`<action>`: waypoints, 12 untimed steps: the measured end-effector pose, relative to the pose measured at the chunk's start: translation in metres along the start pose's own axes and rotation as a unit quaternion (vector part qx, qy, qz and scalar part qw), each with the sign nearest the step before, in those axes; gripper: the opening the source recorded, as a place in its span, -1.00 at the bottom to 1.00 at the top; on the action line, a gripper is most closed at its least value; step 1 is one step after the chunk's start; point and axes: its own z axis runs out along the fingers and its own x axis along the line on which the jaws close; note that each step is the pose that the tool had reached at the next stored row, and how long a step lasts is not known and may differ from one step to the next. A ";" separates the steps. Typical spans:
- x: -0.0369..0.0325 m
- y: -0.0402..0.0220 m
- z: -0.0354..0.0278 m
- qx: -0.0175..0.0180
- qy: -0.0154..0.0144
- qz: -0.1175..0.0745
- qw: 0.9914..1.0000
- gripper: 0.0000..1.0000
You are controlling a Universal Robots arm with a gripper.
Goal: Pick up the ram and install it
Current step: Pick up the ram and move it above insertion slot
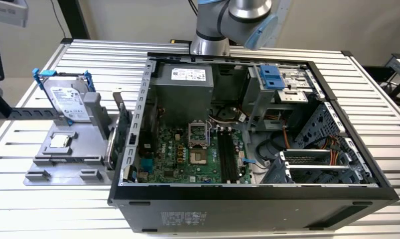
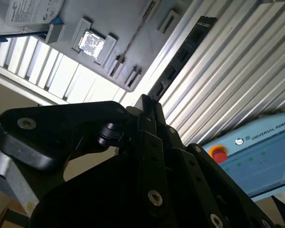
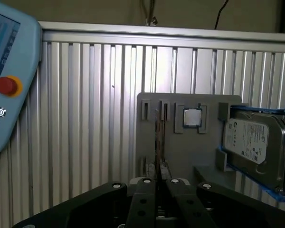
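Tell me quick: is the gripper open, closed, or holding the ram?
Gripper: jaws look shut, nothing held. The thin bluish-green ram stick stands in the grey plastic holder.

From high up, the exterior view angles down over the open computer case [image 1: 253,199] on the slatted worktop [image 1: 40,209]. Both wrist views ride close behind the end effector [image 3: 159,167], looking past its dark linkage, apparently from opposing sides. All three views take in the grey parts fixture [image 1: 64,167] beside the case.
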 end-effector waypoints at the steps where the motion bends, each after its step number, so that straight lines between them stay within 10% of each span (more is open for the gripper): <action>1: -0.0001 0.0000 -0.0009 0.000 0.000 0.000 1.000 -1.00; 12: -0.0001 0.0000 -0.0010 0.000 0.002 0.000 1.000 -1.00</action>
